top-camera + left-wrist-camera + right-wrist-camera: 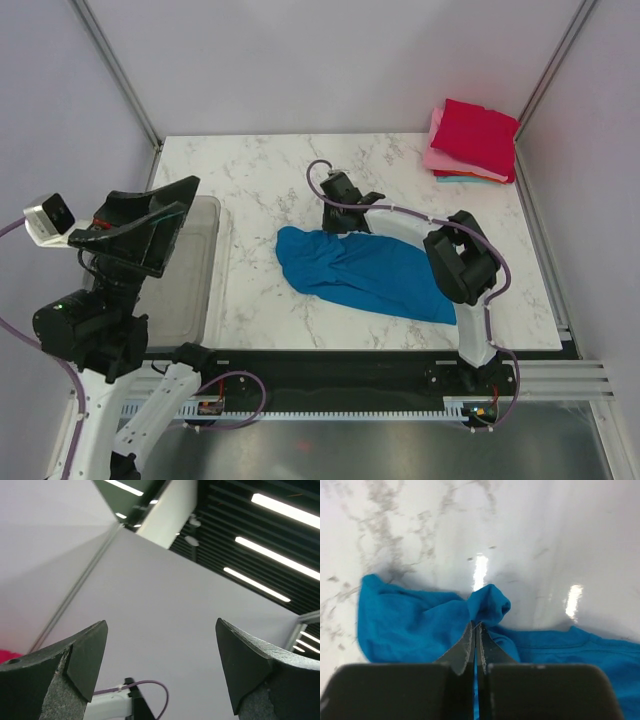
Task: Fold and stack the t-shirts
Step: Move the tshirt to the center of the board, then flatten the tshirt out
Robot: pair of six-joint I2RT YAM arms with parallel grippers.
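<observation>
Left tool [161, 660] raised, jaws wide, empty; right tool [474, 626] clamped on one blue t-shirt [365, 272]; one folded stack [474, 140] at far bench [260, 170] corner; one bin [195, 285] left.

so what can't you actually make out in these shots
blue t-shirt: top view, the right arm covers its right end; neck not visible anywhere.
folded stack: top view, the red shirt on top hides the rest; only pink and teal edges show, count unclear.
bin: top view, left arm covers much of it; contents unclear.
left end effector: wrist view shows mostly wall and ceiling, part of the right arm and a bit of the red shirt, not what lies below.
</observation>
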